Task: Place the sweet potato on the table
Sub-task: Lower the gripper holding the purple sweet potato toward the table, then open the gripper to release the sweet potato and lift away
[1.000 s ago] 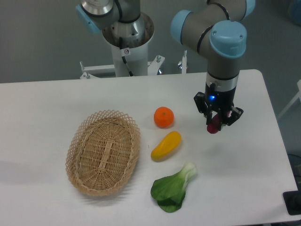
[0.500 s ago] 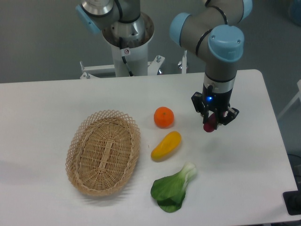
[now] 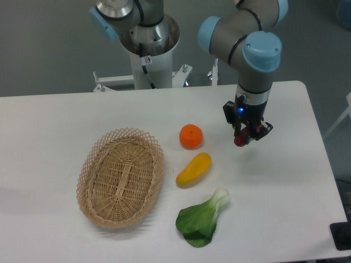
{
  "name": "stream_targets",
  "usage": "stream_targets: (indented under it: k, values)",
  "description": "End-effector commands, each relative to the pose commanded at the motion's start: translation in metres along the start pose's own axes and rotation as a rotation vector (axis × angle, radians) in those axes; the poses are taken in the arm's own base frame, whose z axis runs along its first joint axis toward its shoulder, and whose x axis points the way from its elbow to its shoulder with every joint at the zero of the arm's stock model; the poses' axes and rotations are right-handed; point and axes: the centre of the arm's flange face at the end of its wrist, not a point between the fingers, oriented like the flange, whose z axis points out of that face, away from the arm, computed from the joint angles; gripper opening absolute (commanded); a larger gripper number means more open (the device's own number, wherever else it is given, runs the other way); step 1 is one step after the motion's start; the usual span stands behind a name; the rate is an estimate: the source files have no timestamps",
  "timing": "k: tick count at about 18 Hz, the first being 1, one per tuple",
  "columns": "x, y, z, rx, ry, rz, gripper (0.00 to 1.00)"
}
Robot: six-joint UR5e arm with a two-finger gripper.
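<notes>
White and smooth, the table point(image 3: 285, 181) fills most of the view, with a grey wall behind it and the robot's pedestal point(image 3: 149, 52) standing past its far edge. Over the right part of the tabletop the grey and light-blue arm point(image 3: 258, 52) reaches down, its wrist pointing straight at the surface and a small blue light glowing on the black body above the fingers. Well to the left of the jaws and nearer the camera lies the oval wicker basket point(image 3: 121, 176), flat on the table. Below the jaws and somewhat to their left sits a green leafy vegetable point(image 3: 202, 219) with a pale stem end. Between that and the jaws, a little to the left, a yellow-orange elongated fruit point(image 3: 193, 169) lies at a slant, and just above it, to the left of the jaws at about their height, rests a round orange point(image 3: 191, 136), apart from the fruit. The gripper point(image 3: 244, 137) has its two black fingers closed around the sweet potato point(image 3: 240, 141), whose dark reddish-purple end shows between and below the fingertips. Whether the tuber touches the tabletop or hangs just above it cannot be told from this angle.
</notes>
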Motion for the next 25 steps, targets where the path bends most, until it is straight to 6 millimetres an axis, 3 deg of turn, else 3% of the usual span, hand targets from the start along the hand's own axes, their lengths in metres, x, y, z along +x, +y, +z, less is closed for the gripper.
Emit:
stream_targets:
  k: [5, 10, 18, 19, 22, 25]
  values:
    - [0.006, 0.034, 0.042, -0.004, 0.048, 0.065, 0.33]
    - [0.014, 0.038, 0.064, -0.008, 0.071, 0.061, 0.33]
    - [0.026, 0.037, 0.072, -0.006, 0.095, 0.05, 0.34]
    - [0.025, 0.037, 0.071, -0.006, 0.091, 0.05, 0.37]
    - [0.024, 0.037, 0.069, -0.007, 0.083, 0.04, 0.79]
    - [0.021, 0.036, 0.064, -0.009, 0.072, 0.034, 0.95]
